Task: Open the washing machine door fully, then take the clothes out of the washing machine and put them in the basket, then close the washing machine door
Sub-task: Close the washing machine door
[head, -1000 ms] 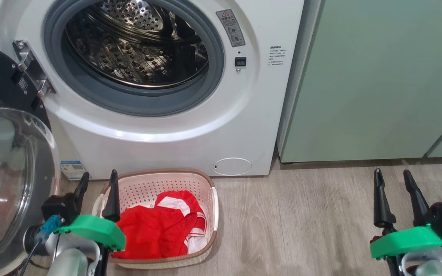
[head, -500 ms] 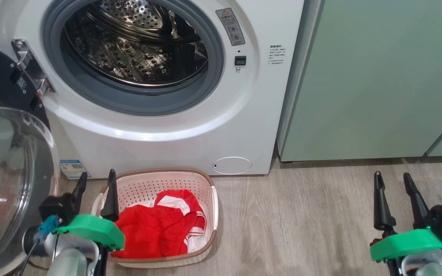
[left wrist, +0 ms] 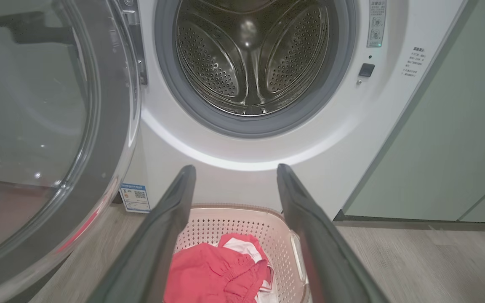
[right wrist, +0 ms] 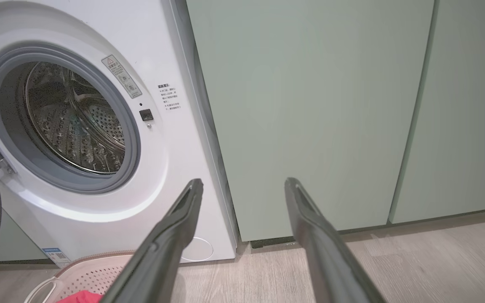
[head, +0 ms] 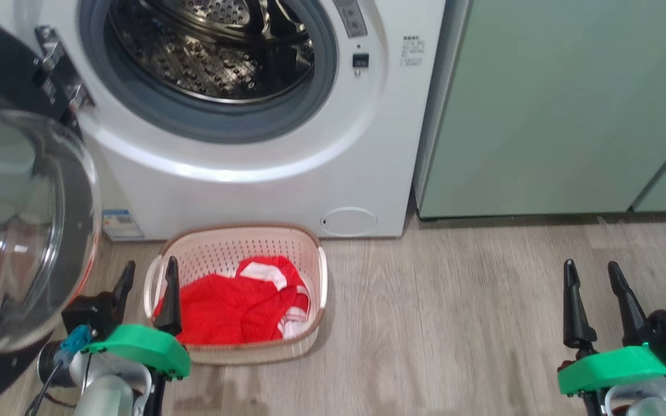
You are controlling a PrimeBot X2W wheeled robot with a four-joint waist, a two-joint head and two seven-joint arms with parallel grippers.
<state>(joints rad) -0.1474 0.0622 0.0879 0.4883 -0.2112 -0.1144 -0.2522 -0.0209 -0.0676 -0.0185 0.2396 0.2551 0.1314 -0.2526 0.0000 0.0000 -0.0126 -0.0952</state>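
**Head view shifted; door open, clothes in basket**

Since the earlier frames the whole head view has been shifted, so the machine and the basket are seen higher in the picture. This is read as a move of the camera and not of the things. Both grippers are found at the same spots in the picture as before.

At the far left the washing machine door is swung wide open on its hinge, its clear glass bowl turned toward the camera and its black rim seen behind.

Just right of the door, low in the head view, the left gripper is held above the floor. Its two dark fingers are spread apart with nothing between them. The right-hand finger is seen in front of the left rim of the basket.

The basket is set on the floor close before the washing machine, and the clothes are heaped inside it, red with white stripes. Whether finger and basket touch cannot be told.

Above the basket, the drum is seen bare inside its grey seal. A blue sticker and a round service flap are set low on the machine's front.

Further right, pale green cabinets stand just beside the machine.

At the lower right the right gripper is held over bare floor, well apart from the basket. Its fingers are spread and nothing is held.
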